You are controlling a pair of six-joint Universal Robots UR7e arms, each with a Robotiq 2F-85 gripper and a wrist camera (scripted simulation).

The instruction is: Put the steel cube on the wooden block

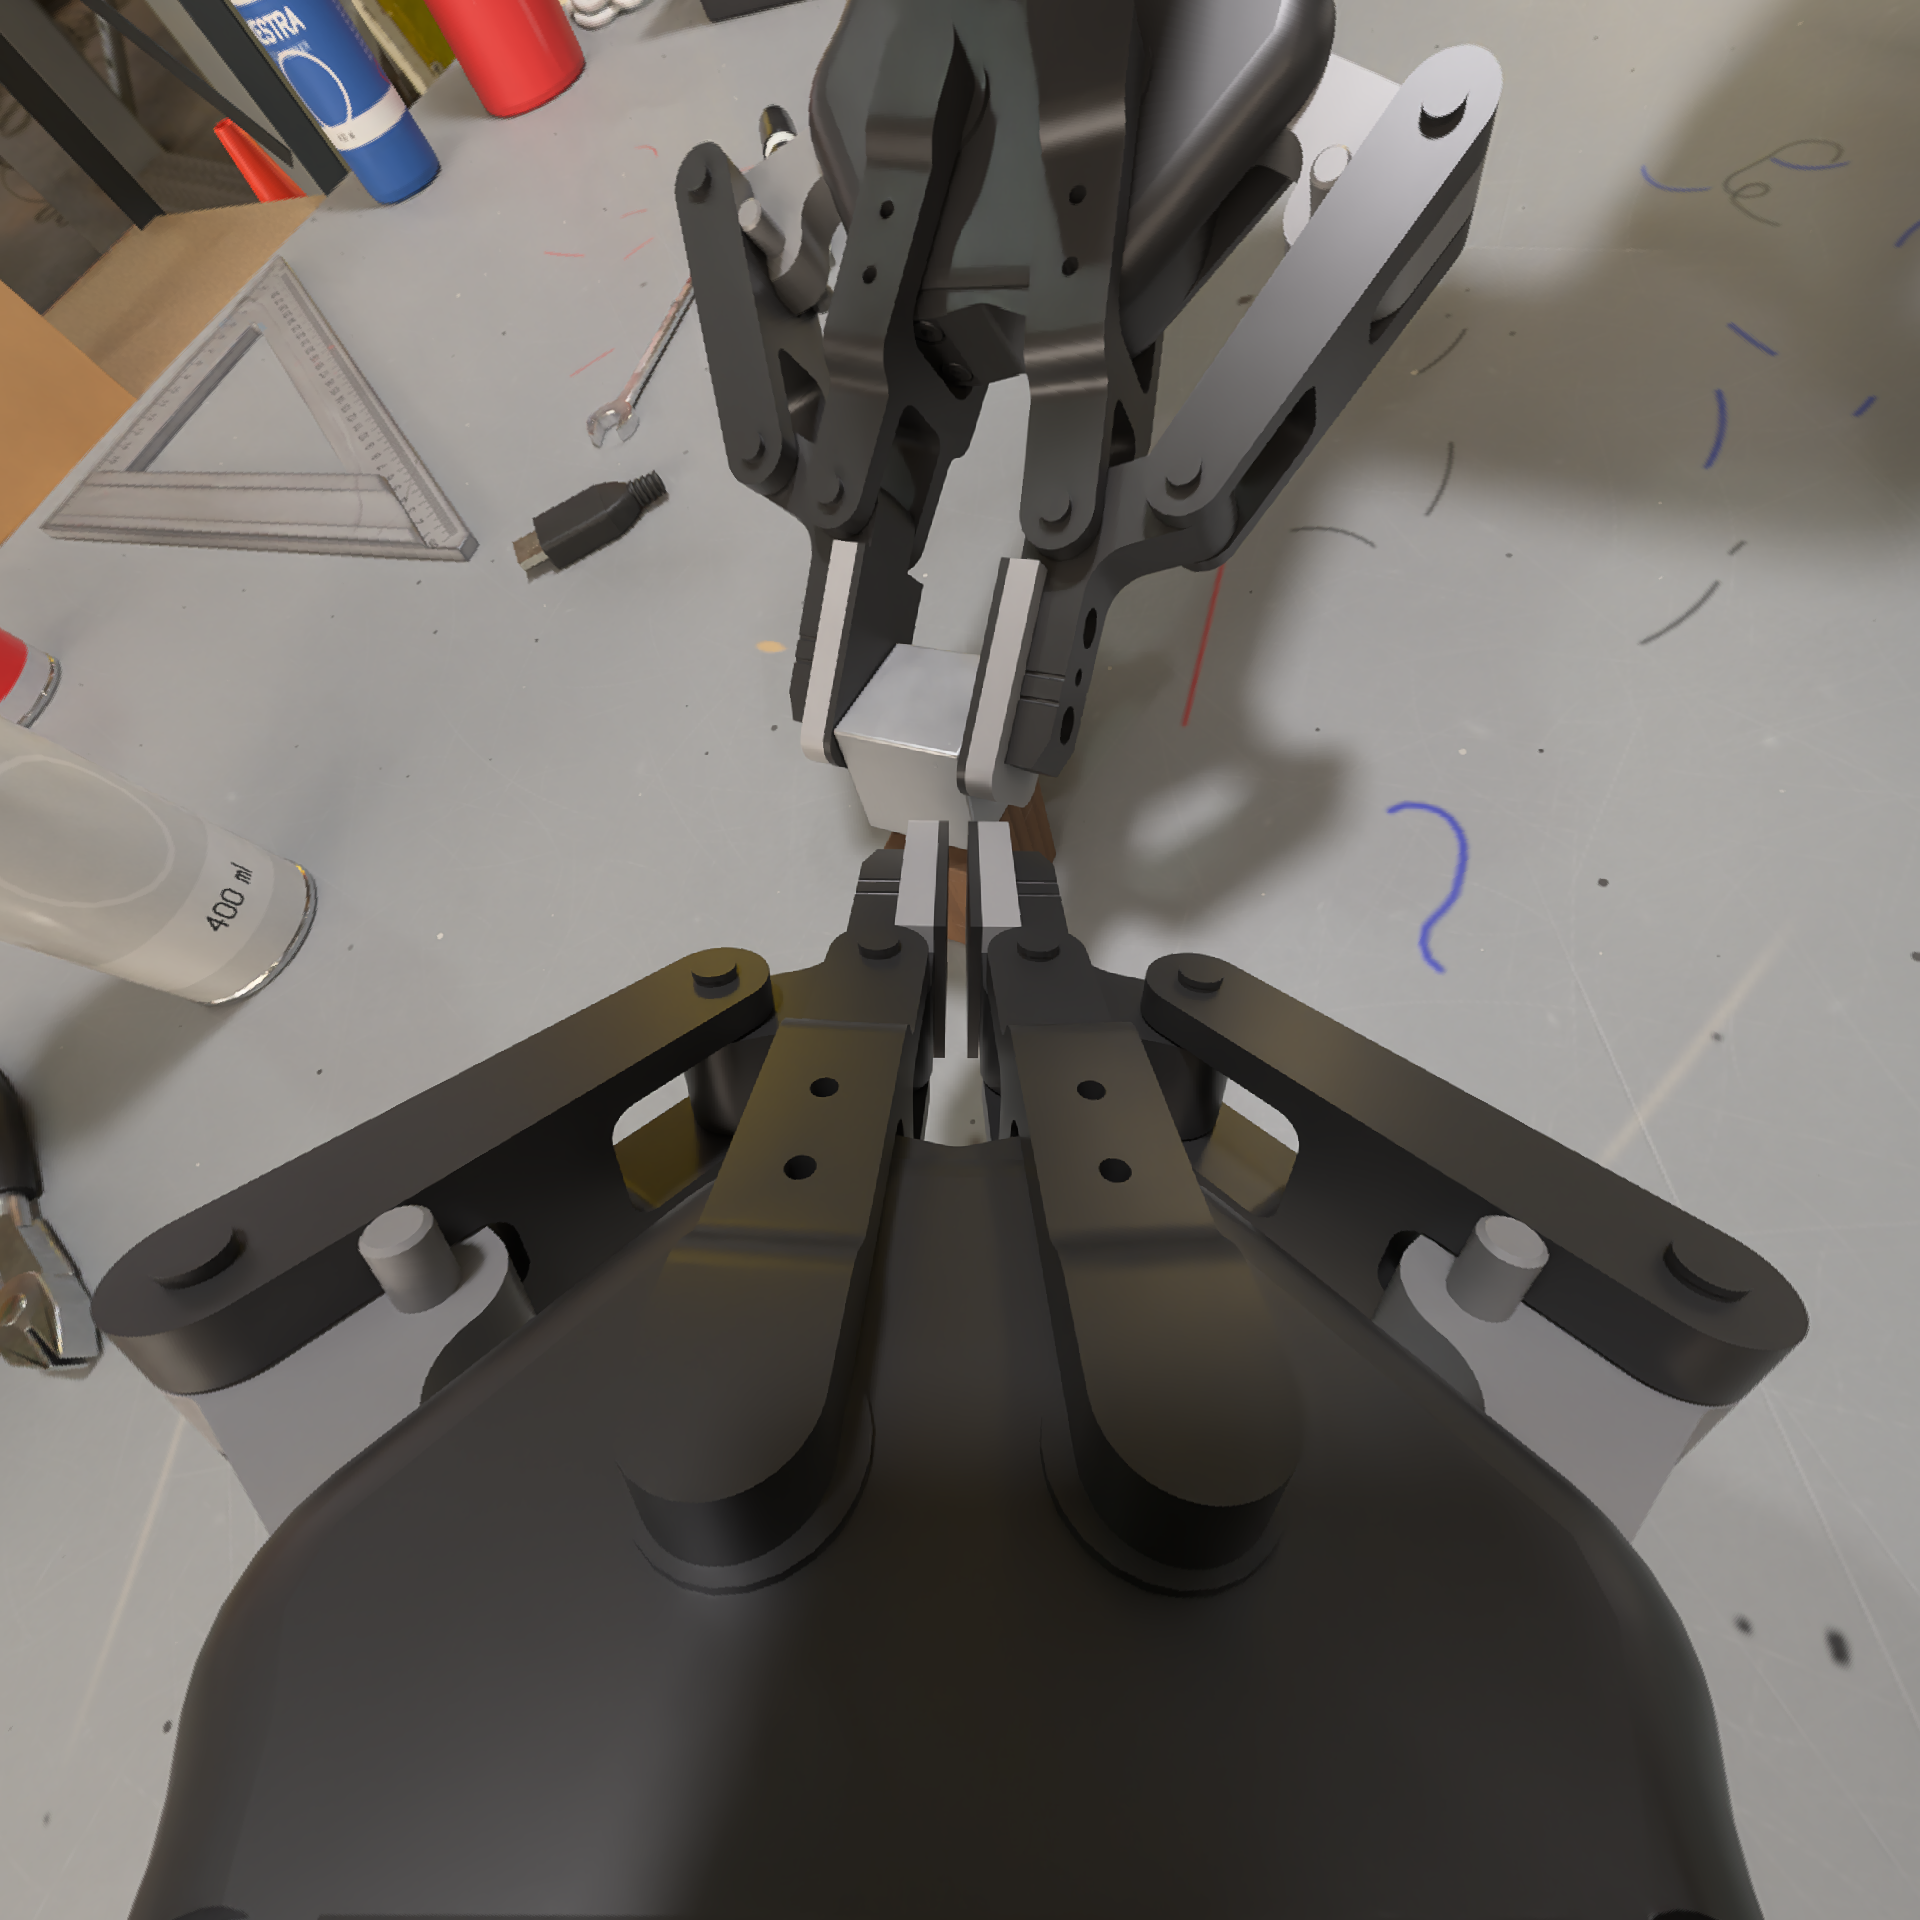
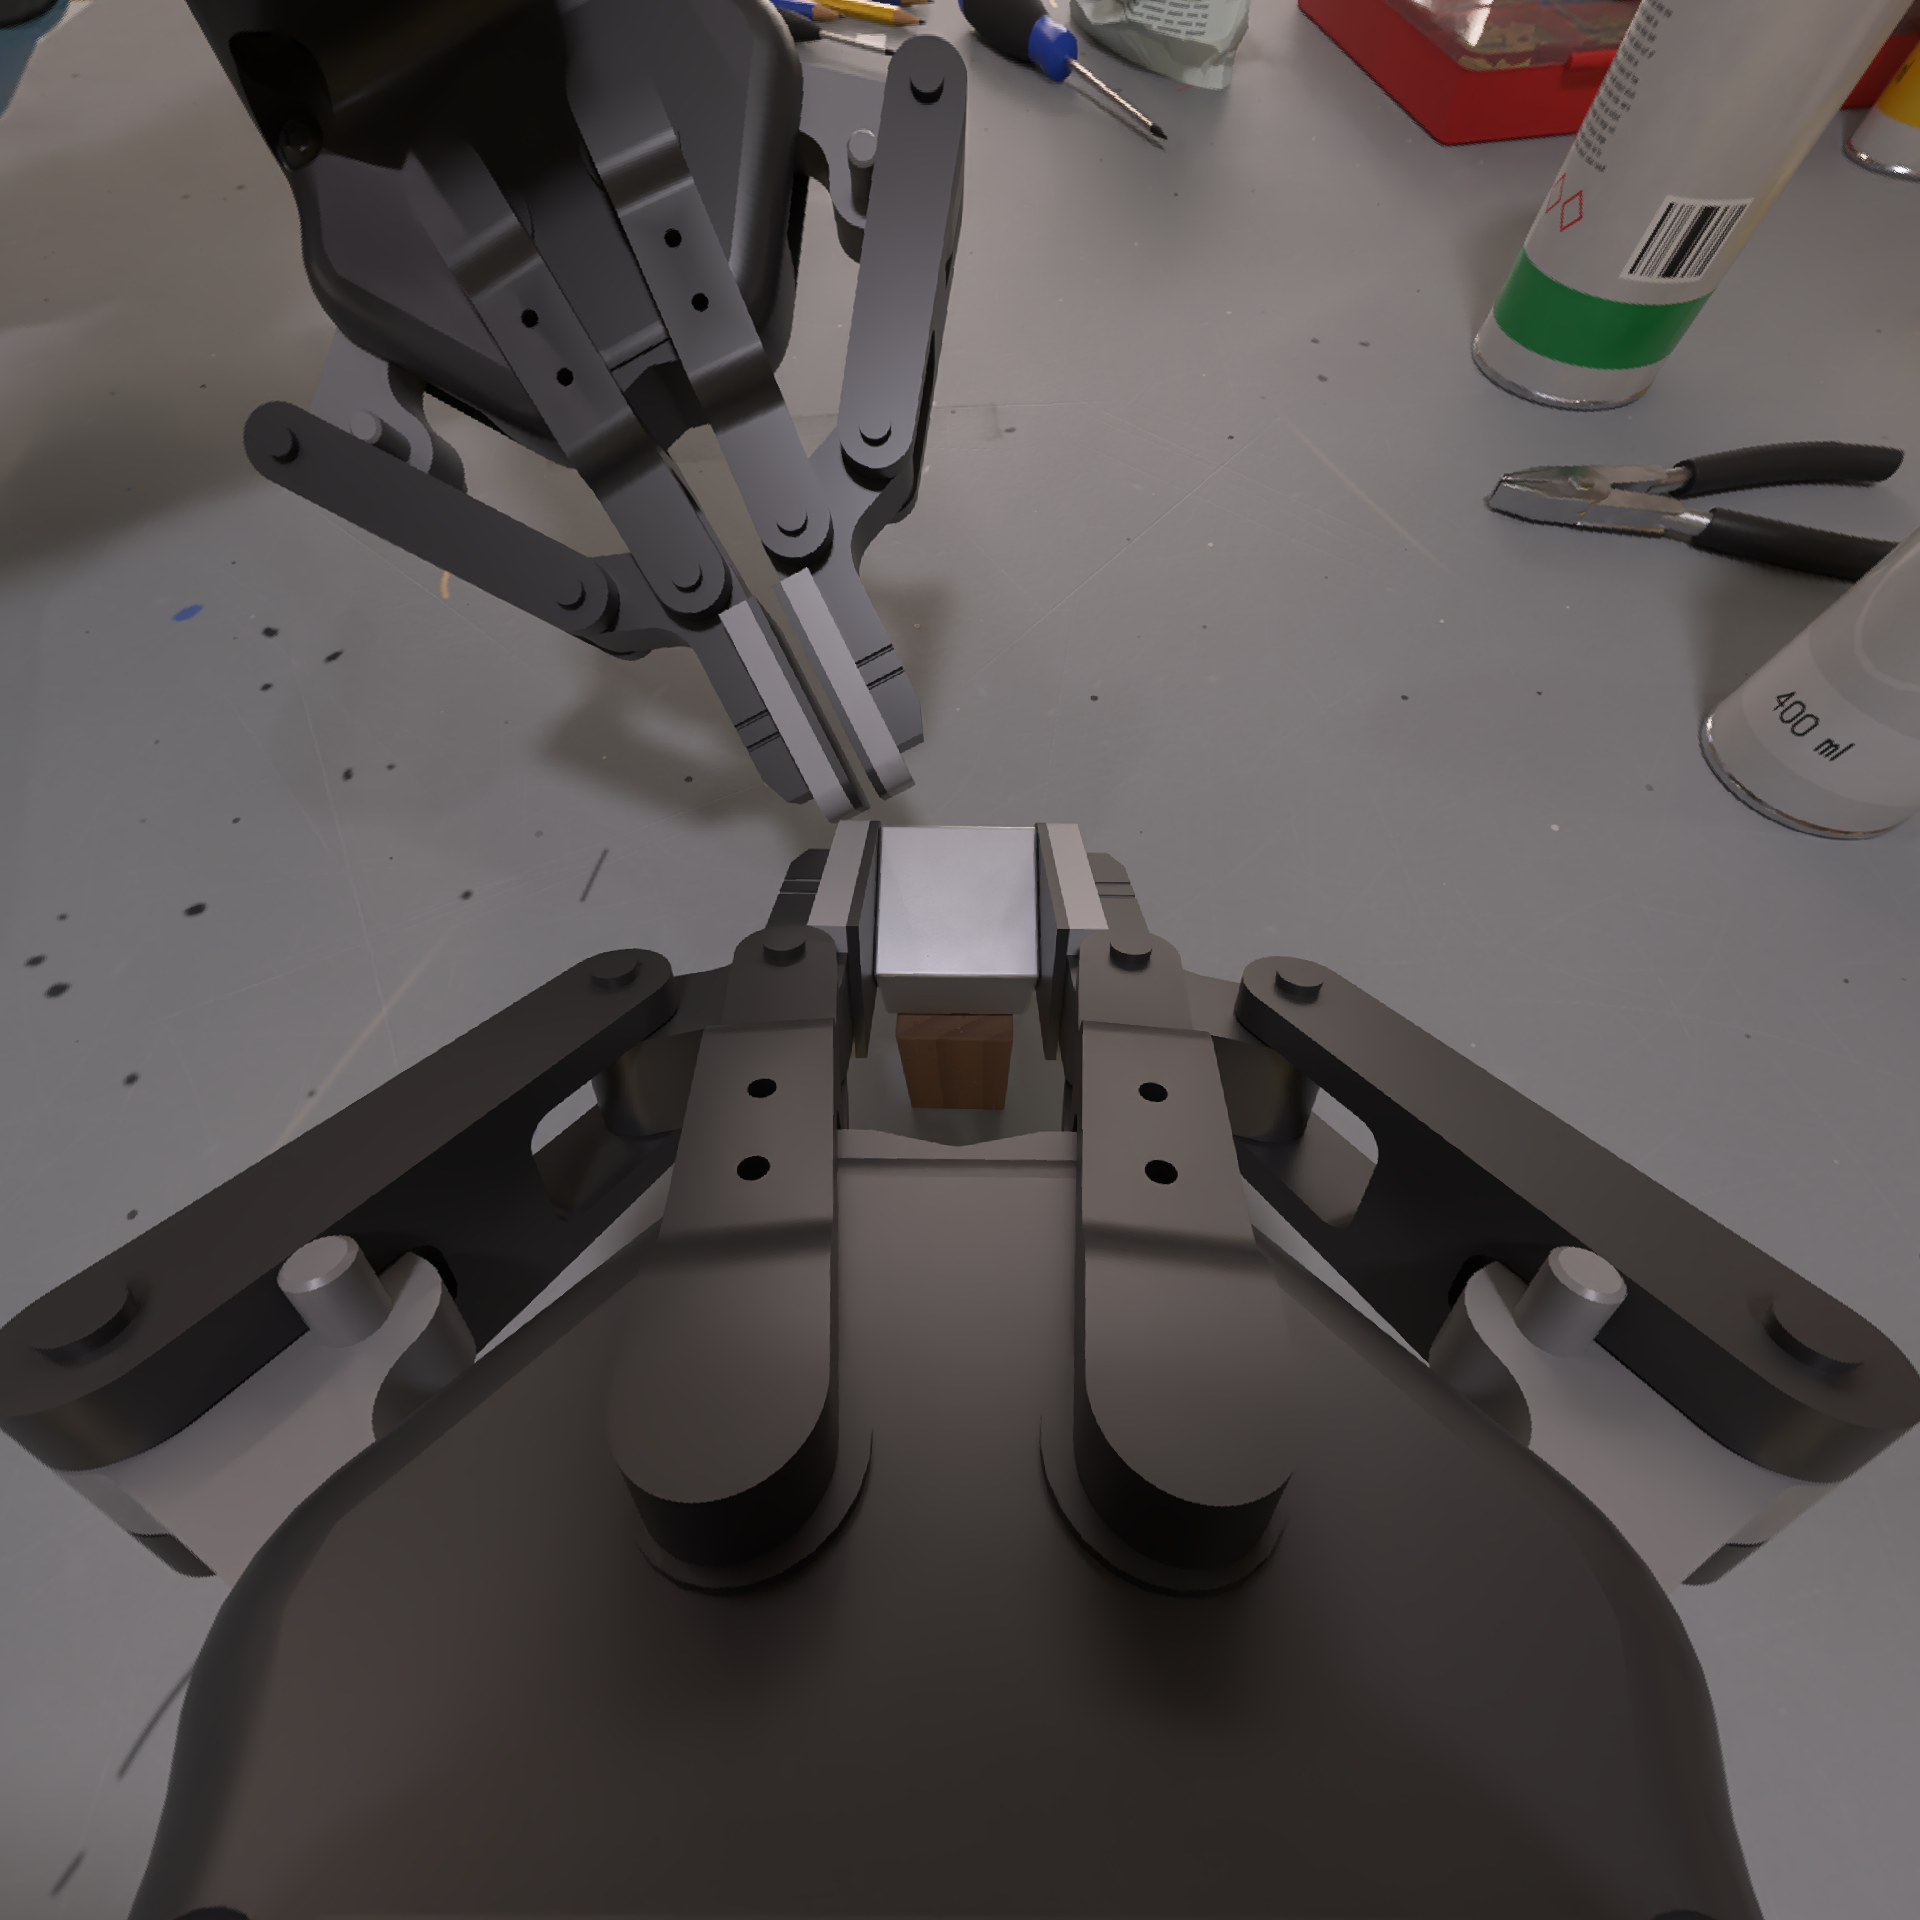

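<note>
My right gripper (image 2: 956,831) is shut on the steel cube (image 2: 956,914), a shiny grey block held between its pads. The small wooden block (image 2: 956,1060) stands on the grey table directly under the cube; I cannot tell whether they touch. In the left wrist view the right gripper (image 1: 902,771) hangs from above with the cube (image 1: 904,717), and a sliver of the wooden block (image 1: 1039,821) shows behind it. My left gripper (image 1: 956,831) is shut and empty, its tips close beside the cube. It also shows in the right wrist view (image 2: 862,798).
A metal triangle square (image 1: 260,447), a USB plug (image 1: 587,525), a wrench (image 1: 634,384), a clear bottle (image 1: 135,873) and a cardboard box (image 1: 62,343) lie to one side. Pliers (image 2: 1704,509), a green-banded can (image 2: 1600,260) and a red box (image 2: 1475,73) show in the right wrist view.
</note>
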